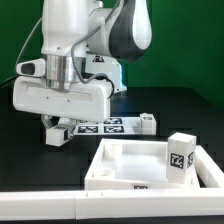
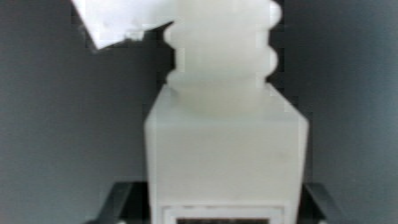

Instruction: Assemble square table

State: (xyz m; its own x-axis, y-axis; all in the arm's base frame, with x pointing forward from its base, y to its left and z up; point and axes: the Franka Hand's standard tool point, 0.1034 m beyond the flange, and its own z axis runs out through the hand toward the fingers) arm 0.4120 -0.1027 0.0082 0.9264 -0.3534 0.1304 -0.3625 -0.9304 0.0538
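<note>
My gripper [image 1: 56, 130] is opening around a short white table leg [image 1: 61, 134] with a black-and-white tag on the black table, at the exterior view's left. In the wrist view the leg [image 2: 221, 130] fills the middle, its ribbed threaded end pointing away. Dark fingers [image 2: 128, 200] are at both its sides, and my gripper [image 2: 222, 205] opens around its tagged end. The white square tabletop [image 1: 105, 158] with a raised rim lies at the front right. Another tagged leg [image 1: 181, 152] stands upright at its right side.
The marker board [image 1: 118, 125] lies flat behind the gripper, toward the middle of the table. A long white bar [image 1: 40, 205] runs along the front edge across the whole exterior view. A green wall stands at the back.
</note>
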